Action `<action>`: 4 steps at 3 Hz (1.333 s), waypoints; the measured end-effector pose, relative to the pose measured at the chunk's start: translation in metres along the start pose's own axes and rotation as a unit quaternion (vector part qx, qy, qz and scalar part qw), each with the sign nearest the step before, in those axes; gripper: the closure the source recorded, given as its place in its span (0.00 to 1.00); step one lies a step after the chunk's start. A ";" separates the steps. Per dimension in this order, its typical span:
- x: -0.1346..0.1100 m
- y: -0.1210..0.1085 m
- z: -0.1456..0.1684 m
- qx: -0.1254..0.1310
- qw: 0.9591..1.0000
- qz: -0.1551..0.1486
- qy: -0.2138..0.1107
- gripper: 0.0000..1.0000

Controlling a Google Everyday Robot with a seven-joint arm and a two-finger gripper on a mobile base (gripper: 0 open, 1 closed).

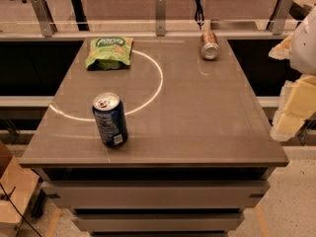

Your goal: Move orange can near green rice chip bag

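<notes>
The orange can (209, 44) sits at the far right of the grey counter (197, 127), close to the back edge. It appears to lie on its side with its silver end turned toward the camera, though the angle makes that hard to confirm. The green rice chip bag (109, 52) lies flat at the far left of the counter, near the same back edge, with its dark round logo at the top. The two are well apart, with bare counter between them. A dark blue can (110, 120) stands upright toward the front left, nearer the camera than the bag and roughly in line with it. A thin bright arc of reflected light (159, 78) curves across the counter from just right of the bag down toward the blue can. The gripper (295, 100) shows only as pale, blurred cream and white shapes at the right edge of the view, off the side of the counter and away from all three items. Whether it is spread or closed is not possible to make out, and it holds nothing that can be seen.
</notes>
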State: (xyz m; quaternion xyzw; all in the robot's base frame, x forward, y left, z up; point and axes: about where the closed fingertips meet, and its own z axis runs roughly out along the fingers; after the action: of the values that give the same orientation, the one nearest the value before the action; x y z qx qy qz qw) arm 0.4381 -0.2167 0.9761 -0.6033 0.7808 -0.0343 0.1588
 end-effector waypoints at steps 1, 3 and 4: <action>0.000 0.000 0.000 0.000 1.000 0.000 0.000 0.00; 0.000 -0.010 0.005 0.013 0.999 0.017 -0.041 0.00; -0.003 -0.024 0.010 0.027 0.996 0.034 -0.072 0.00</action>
State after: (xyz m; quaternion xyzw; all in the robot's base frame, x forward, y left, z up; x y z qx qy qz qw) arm 0.4641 -0.2192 0.9732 -0.5731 0.7861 -0.0063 0.2315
